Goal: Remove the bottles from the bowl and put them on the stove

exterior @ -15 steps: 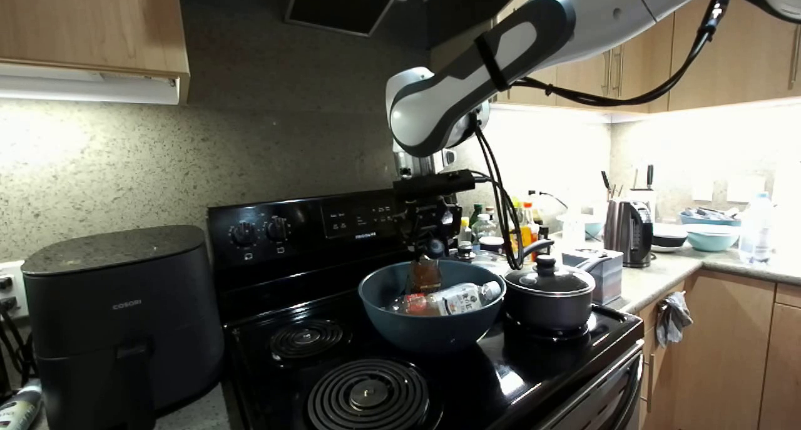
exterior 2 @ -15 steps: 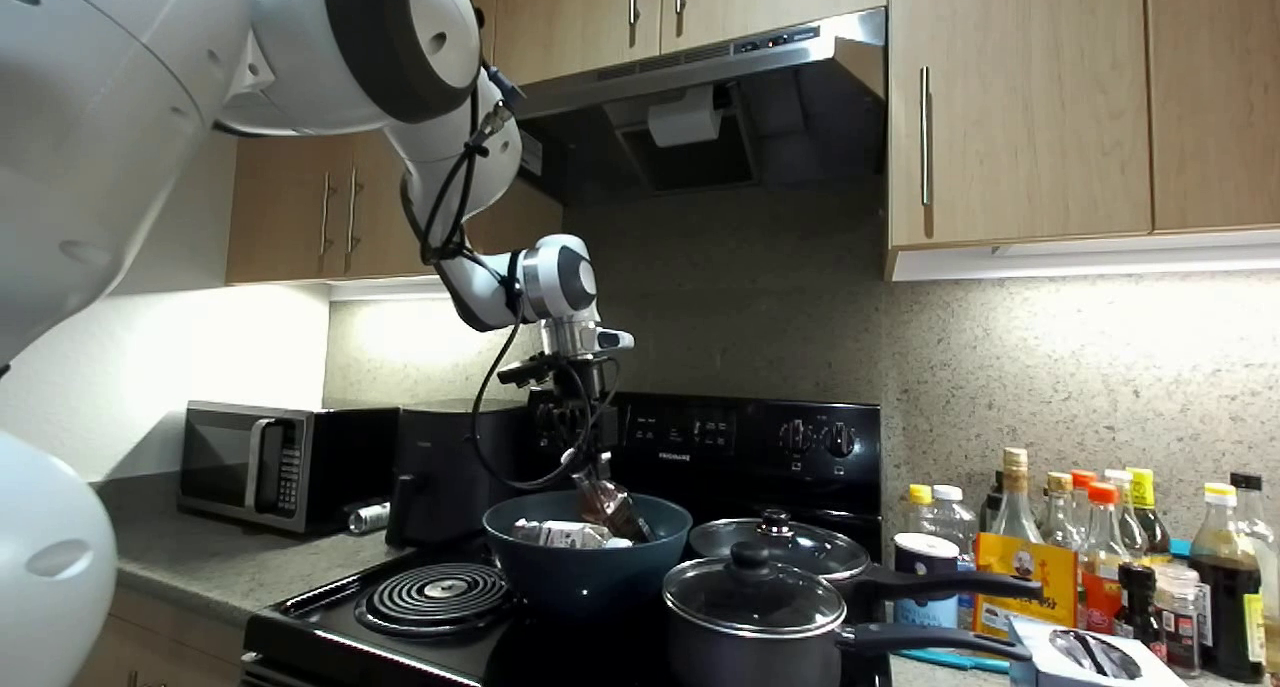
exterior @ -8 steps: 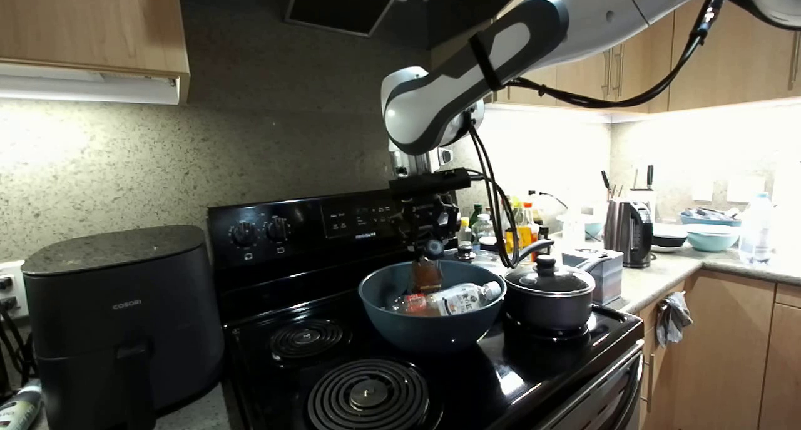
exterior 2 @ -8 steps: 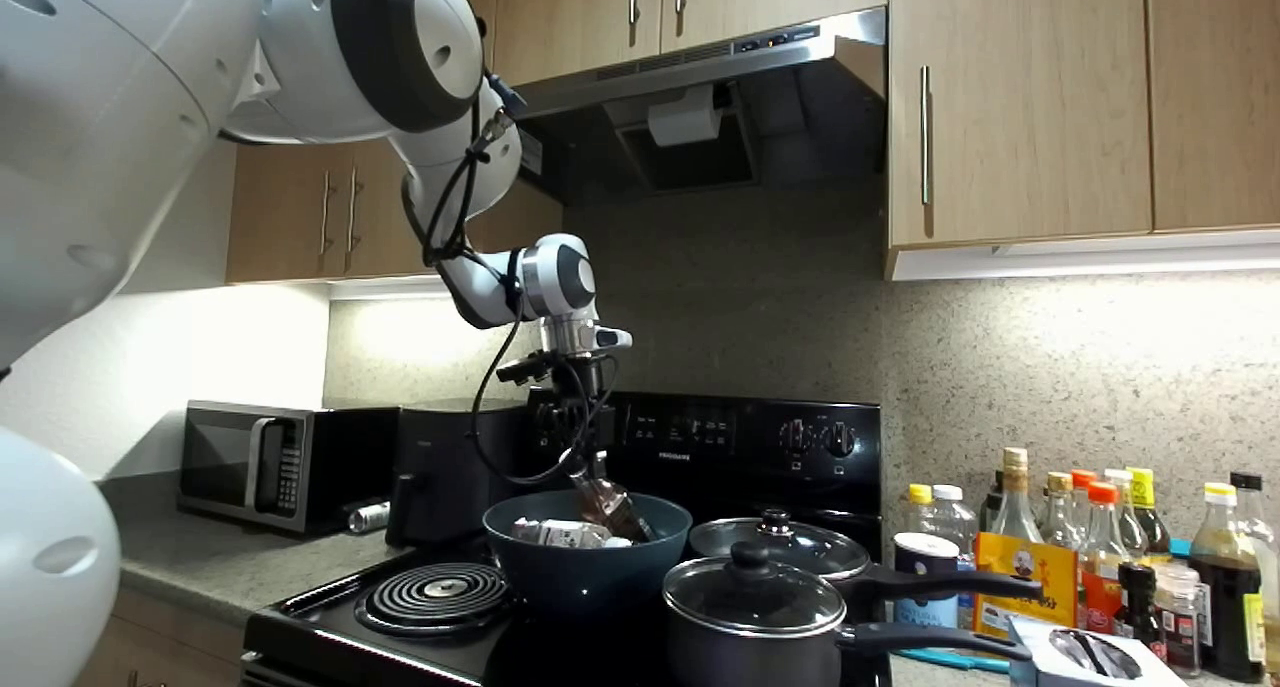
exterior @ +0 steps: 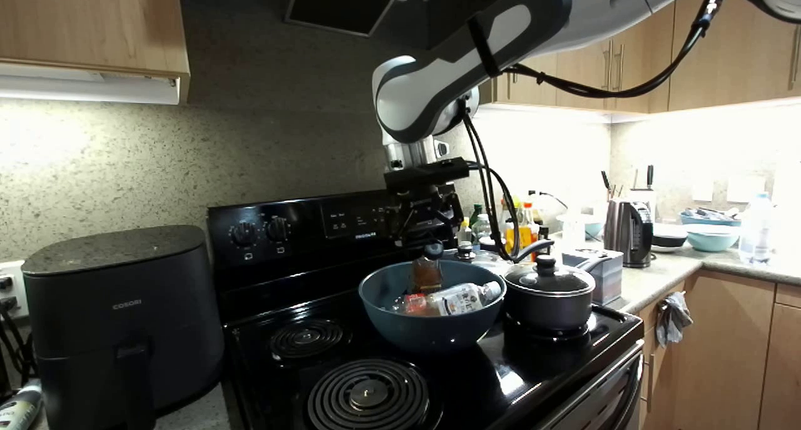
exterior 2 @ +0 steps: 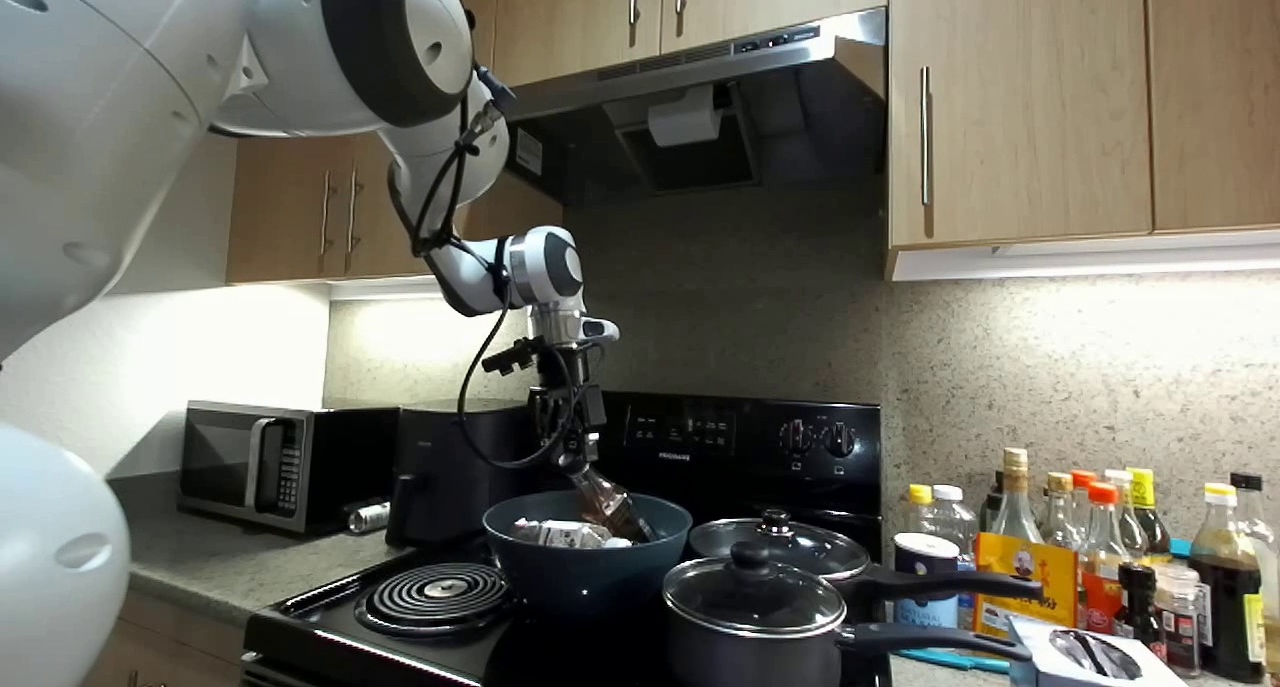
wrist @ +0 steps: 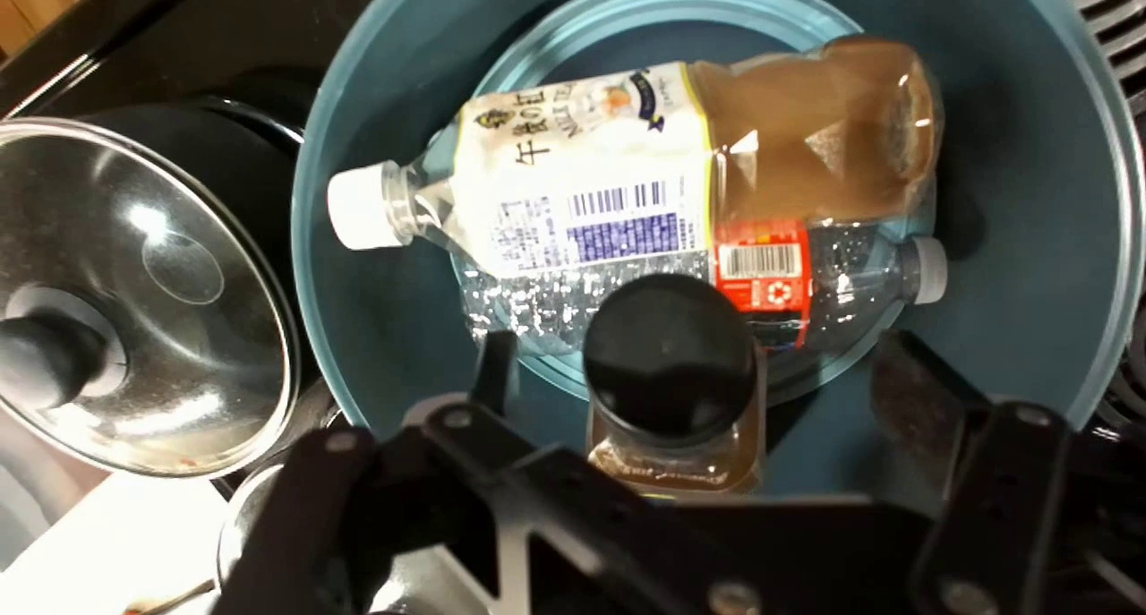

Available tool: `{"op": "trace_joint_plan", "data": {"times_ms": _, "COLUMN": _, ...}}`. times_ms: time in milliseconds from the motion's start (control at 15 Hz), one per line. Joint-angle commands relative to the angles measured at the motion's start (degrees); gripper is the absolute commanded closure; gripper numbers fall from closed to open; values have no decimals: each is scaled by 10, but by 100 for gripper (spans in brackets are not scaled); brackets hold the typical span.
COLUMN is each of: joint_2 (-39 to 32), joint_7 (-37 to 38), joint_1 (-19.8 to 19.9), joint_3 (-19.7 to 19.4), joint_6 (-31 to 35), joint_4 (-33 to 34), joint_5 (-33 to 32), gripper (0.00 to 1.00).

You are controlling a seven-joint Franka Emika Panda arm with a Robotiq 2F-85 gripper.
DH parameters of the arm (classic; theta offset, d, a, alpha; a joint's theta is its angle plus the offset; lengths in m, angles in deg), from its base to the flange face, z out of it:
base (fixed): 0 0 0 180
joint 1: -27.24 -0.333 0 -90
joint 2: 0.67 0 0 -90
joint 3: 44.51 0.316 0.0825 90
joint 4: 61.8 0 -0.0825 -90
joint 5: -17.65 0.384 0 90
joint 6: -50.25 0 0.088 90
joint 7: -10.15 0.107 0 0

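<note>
I find three bottles [wrist: 631, 163] inside the bowl [exterior: 432, 331]. My gripper [wrist: 694, 364], empty, stands over the black-capped bottle [exterior: 427, 273], spread wide presumably to clear its cap [wrist: 670, 360]; that bottle tilts, probably propped against the bowl.

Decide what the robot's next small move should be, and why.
Probably lower the open gripper slightly over the black-capped bottle before closing. The bottle leans in the blue bowl, its cap showing just beneath the gripper in an exterior view and between the spread fingers in the wrist view, so closing now might miss.
</note>
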Motion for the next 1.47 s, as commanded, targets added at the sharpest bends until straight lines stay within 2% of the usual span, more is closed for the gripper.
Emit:
{"op": "trace_joint_plan", "data": {"times_ms": 0, "joint_2": 19, "joint_7": 0, "joint_1": -6, "joint_3": 1, "joint_6": -21, "joint_4": -11, "joint_5": 12, "gripper": 0}}
{"op": "trace_joint_plan", "data": {"times_ms": 133, "joint_2": 17, "joint_7": -2, "joint_1": -6, "joint_3": 2, "joint_6": -24, "joint_4": -8, "joint_5": 14, "gripper": 0}}
{"op": "trace_joint_plan", "data": {"times_ms": 267, "joint_2": 12, "joint_7": -4, "joint_1": -5, "joint_3": 2, "joint_6": -25, "joint_4": -5, "joint_5": 15, "gripper": 27}}
{"op": "trace_joint_plan", "data": {"times_ms": 800, "joint_2": 5, "joint_7": -12, "joint_1": 3, "joint_3": 2, "joint_6": -33, "joint_4": 1, "joint_5": 38, "gripper": 80}}
{"op": "trace_joint_plan", "data": {"times_ms": 1067, "joint_2": 12, "joint_7": -9, "joint_1": 5, "joint_3": -1, "joint_6": -26, "joint_4": -2, "joint_5": 51, "gripper": 80}}
{"op": "trace_joint_plan", "data": {"times_ms": 1400, "joint_2": 90, "joint_7": 15, "joint_1": -5, "joint_3": -4, "joint_6": 6, "joint_4": -43, "joint_5": 30, "gripper": 80}}
